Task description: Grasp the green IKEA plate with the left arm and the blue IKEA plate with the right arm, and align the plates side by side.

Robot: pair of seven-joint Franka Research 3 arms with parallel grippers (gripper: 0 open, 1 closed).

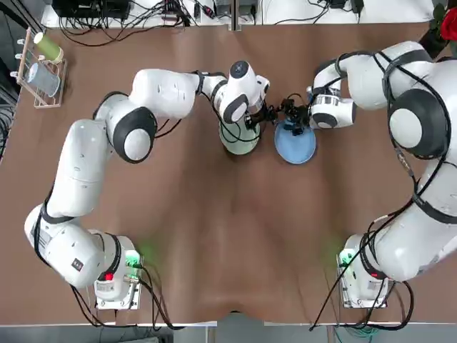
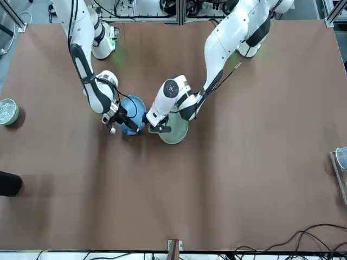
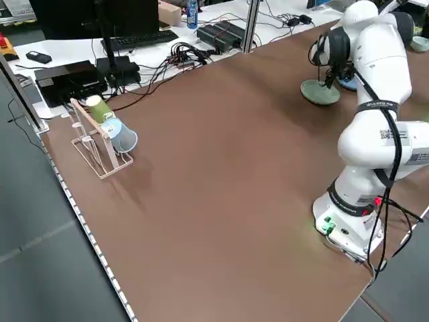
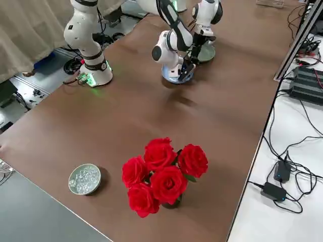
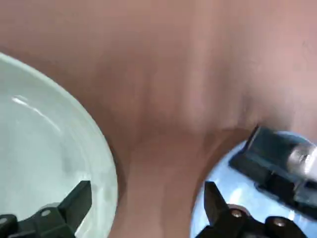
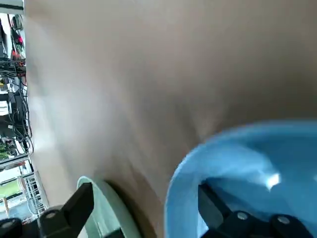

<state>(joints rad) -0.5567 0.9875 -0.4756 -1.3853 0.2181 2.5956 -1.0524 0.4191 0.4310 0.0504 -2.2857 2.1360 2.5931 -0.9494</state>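
see the green plate (image 5: 44,134) and blue plate (image 1: 295,148) lying just apart on the table (image 1: 200,236), near the middle, beneath the arms. find the left gripper (image 5: 147,186) and right gripper (image 6: 146,188) over them with fingers spread, gripping nothing. before closing, centre one rim between each finger pair — then ease together gently, levelling the slight offset without knocking wrists.
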